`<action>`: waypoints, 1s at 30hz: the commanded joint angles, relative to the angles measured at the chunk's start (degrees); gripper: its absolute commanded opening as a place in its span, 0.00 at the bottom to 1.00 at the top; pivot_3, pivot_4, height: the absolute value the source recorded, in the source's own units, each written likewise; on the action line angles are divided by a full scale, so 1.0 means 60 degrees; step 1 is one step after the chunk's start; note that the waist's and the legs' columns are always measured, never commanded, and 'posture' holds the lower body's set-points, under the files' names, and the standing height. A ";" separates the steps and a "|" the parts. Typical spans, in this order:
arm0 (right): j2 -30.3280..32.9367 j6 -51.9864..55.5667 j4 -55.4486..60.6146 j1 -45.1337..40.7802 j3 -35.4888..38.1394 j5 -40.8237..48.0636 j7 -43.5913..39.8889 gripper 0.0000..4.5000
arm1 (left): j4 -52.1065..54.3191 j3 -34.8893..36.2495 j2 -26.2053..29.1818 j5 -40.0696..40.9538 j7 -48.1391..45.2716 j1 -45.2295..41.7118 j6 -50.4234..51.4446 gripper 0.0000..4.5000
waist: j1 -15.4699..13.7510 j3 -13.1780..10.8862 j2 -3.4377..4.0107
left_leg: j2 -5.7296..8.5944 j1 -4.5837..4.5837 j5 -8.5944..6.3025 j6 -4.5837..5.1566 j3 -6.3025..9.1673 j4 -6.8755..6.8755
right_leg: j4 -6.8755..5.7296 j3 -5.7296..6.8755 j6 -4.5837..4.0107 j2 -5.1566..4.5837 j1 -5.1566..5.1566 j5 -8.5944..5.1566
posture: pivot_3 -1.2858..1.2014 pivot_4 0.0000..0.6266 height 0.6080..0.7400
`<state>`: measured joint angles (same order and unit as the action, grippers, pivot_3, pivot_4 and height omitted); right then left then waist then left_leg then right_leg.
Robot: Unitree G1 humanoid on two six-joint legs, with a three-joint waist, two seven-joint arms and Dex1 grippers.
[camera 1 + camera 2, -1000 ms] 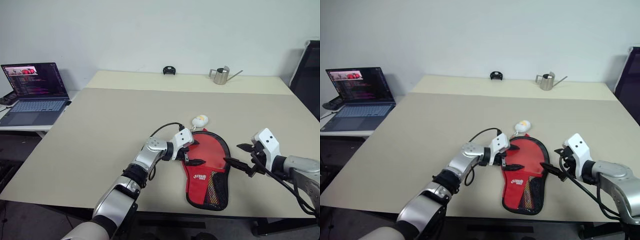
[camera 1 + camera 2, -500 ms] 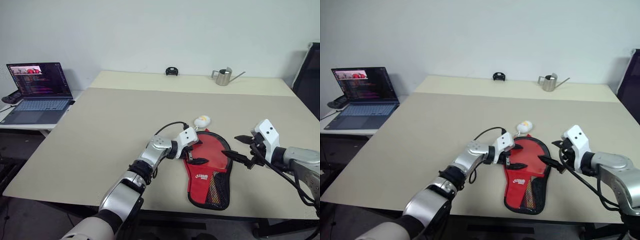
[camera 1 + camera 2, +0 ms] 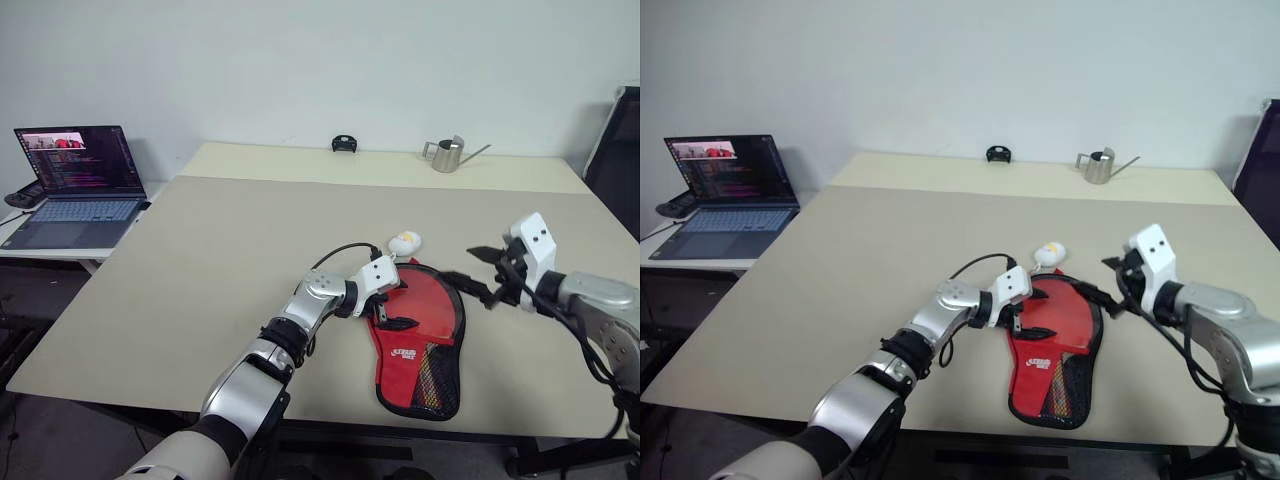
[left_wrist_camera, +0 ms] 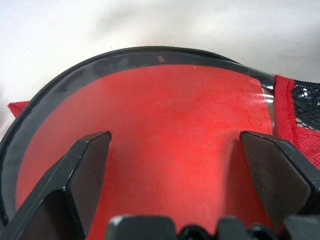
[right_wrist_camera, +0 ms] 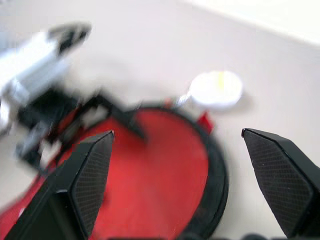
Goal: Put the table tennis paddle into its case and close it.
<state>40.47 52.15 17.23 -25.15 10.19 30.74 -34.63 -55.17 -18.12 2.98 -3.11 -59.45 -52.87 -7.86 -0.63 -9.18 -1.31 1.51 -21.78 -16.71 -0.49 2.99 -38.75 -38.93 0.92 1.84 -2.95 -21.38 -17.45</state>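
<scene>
The case [image 3: 412, 362] lies flat near the table's front edge, red with a white logo and a black mesh pocket [image 4: 306, 99]. In its round upper end shows the red face of the table tennis paddle [image 3: 432, 308], ringed by a black edge; the handle is hidden. A white-yellow charm [image 3: 403, 242] rests just beyond that end. My left gripper [image 3: 397, 306] is open, low over the left side of the red face [image 4: 175, 110]. To the right of the round end, my right gripper [image 3: 473, 270] hangs open in the air and points at it.
An open laptop [image 3: 75, 175] stands on a side table at the left. A small metal watering can [image 3: 445, 153] and a small black object [image 3: 343, 143] sit at the table's far edge. A dark chair [image 3: 615, 150] stands at the right.
My right gripper has risen and moved forward, closer to the case's round end. The left gripper has stayed over the red face. Both stay open.
</scene>
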 commanded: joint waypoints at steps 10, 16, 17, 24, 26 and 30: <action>-0.2402 -0.1726 -0.6160 -0.4305 -0.1330 -0.1807 0.1136 1.00 | -0.0215 -0.0503 -0.0026 -0.0553 -0.0249 0.0636 0.0143 1.00 | 0.0074 0.0019 0.0023 | 0.0002 0.0003 -0.0002 0.0004 -0.0009 0.0000 | -0.0002 -0.0005 -0.0001 -0.0004 -0.0004 0.0000 | 0.52 0.24 1.00; -0.3439 -0.4026 -1.0042 -0.5757 -0.1689 -0.3056 0.1540 1.00 | 0.0017 -0.0486 0.0051 -0.0536 -0.0235 0.0764 0.0257 1.00 | 0.0081 0.0019 0.0024 | 0.0011 -0.0015 0.0000 0.0001 -0.0015 -0.0002 | 0.0005 -0.0012 -0.0001 -0.0013 -0.0016 0.0000 | 0.52 0.24 1.00; -0.3553 -0.4363 -1.0571 -0.5939 -0.1692 -0.3196 0.1595 1.00 | 0.0058 -0.0487 0.0060 -0.0533 -0.0234 0.0788 0.0278 1.00 | 0.0109 0.0020 0.0025 | 0.0012 -0.0015 0.0000 0.0000 -0.0020 -0.0002 | 0.0005 -0.0017 -0.0001 -0.0016 -0.0019 0.0000 | 0.52 0.24 1.00; -0.4057 -0.6303 -1.3595 -0.6868 -0.1515 -0.3925 0.2234 1.00 | 0.0387 -0.0511 0.0100 -0.0522 -0.0194 0.0987 0.0433 1.00 | 0.0132 0.0023 0.0031 | 0.0010 -0.0009 0.0000 -0.0002 -0.0021 0.0002 | 0.0002 -0.0022 -0.0002 -0.0016 -0.0020 0.0000 | 0.52 0.24 1.00; -0.4198 -0.6581 -1.4051 -0.6978 -0.1470 -0.4037 0.2315 1.00 | 0.0455 -0.0509 0.0112 -0.0522 -0.0163 0.1032 0.0482 1.00 | 0.0136 0.0023 0.0032 | 0.0010 -0.0011 0.0001 -0.0004 -0.0021 0.0001 | 0.0002 -0.0024 -0.0002 -0.0017 -0.0019 0.0000 | 0.52 0.24 1.00; -0.4450 -0.6881 -1.4583 -0.7049 -0.1410 -0.4262 0.2446 1.00 | 0.0611 -0.0537 0.0154 -0.0543 -0.0127 0.1137 0.0572 1.00 | 0.0158 0.0027 0.0037 | 0.0008 -0.0009 0.0014 -0.0026 -0.0024 0.0003 | 0.0000 -0.0028 -0.0002 -0.0017 -0.0020 0.0000 | 0.52 0.24 1.00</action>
<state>14.03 12.83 -70.29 -65.20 0.84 5.59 -20.63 -48.98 -17.92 4.17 -3.12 -59.23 -49.10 -6.48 0.31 -9.02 -1.09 1.56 -21.83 -16.62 -0.64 2.84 -38.73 -38.93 0.75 1.83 -3.05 -21.50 -17.45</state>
